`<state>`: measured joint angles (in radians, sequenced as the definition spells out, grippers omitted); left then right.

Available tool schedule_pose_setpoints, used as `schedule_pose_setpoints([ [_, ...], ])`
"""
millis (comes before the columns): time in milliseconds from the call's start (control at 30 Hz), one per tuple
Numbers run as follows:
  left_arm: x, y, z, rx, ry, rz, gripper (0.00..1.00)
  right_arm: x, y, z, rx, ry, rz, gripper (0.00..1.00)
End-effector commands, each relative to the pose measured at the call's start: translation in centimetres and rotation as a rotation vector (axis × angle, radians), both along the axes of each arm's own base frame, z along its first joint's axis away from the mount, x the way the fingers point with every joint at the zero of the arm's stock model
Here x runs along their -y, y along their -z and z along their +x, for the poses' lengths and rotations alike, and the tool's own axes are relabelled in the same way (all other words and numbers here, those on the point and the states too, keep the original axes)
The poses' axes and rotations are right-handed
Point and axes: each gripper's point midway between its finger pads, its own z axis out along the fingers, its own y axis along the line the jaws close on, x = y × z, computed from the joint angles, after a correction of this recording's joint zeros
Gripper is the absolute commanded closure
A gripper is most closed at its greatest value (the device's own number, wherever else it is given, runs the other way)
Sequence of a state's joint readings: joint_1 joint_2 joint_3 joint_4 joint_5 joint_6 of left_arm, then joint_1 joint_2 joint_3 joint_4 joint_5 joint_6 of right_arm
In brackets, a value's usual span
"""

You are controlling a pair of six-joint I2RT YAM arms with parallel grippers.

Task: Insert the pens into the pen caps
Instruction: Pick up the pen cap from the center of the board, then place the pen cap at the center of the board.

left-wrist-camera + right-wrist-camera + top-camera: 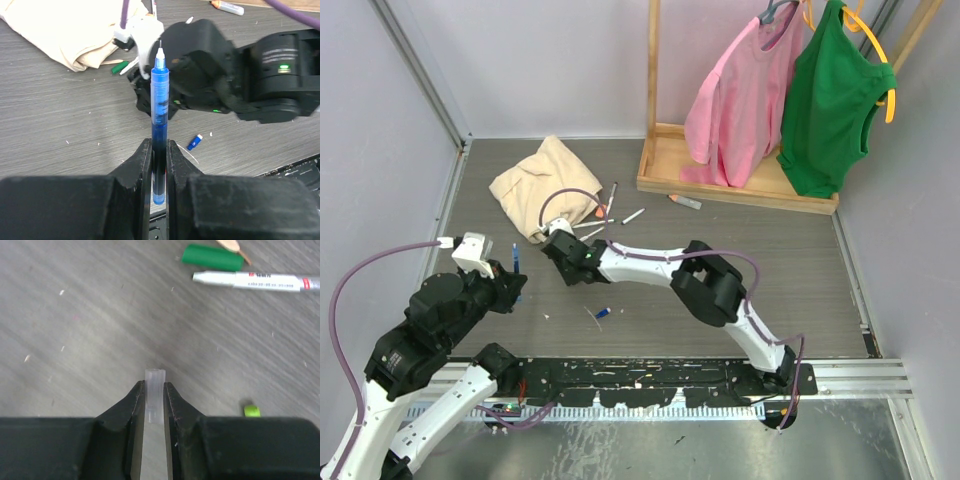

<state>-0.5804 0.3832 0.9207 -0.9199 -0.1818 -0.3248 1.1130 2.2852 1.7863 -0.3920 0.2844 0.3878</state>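
Blue pen (159, 110) is clamped in the left gripper (159, 150), held near its tail with the white nib pointing away, towards the other arm. A translucent cap (154, 382) is pinched in the right gripper (154, 392), open end just proud of the fingers. Risk: the long unsupported barrel. Any off-axis contact likely pivots the pen or shoves the cap back into the grip. Left arm is folded tight, wrist raised. Right arm reaches across the worktop (770, 230), elbow bent, by the beige cloth (545, 185).

Right arm (200, 65) perhaps just beyond pen (159, 100)
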Motion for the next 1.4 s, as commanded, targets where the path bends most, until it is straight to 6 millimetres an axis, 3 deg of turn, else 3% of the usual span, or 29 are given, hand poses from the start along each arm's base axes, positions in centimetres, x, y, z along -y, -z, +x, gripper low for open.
schedule_pose_setpoints([
  [0,-0.4,-1.4,0.2,0.049,-0.023,-0.021,1.00,-0.7,-9.7,-0.1,0.082,-0.108,0.244,0.89],
  [100,-0.8,-1.5,0.2,0.058,-0.044,-0.023,1.00,1.7,-12.4,0.4,0.084,-0.081,0.340,0.89],
  [167,-1.1,-1.5,0.3,0.061,-0.060,-0.022,1.00,4.1,-12.6,0.9,0.063,-0.032,0.360,0.89],
  [333,-2.5,-1.3,0.8,0.064,-0.147,-0.003,0.97,12.6,-9.9,2.5,-0.014,0.133,0.318,0.90],
  [500,-1.9,-1.4,1.0,0.065,-0.131,-0.023,0.96,20.3,-7.1,1.7,-0.043,0.252,0.232,0.90],
  [600,-1.6,-1.6,1.3,0.057,-0.134,-0.029,0.96,23.4,-5.2,0.4,-0.069,0.291,0.123,0.89],
  [800,-0.7,-1.7,2.0,0.020,-0.142,-0.058,1.00,25.6,-2.1,-2.0,-0.153,0.298,0.014,0.85],
  [1133,0.2,0.2,2.6,-0.026,-0.135,-0.071,1.00,26.9,0.6,-3.5,-0.236,0.294,-0.092,0.78],
  [1367,-0.1,0.7,2.5,-0.030,-0.144,-0.060,1.00,27.1,1.4,-4.1,-0.267,0.277,-0.114,0.64],
])
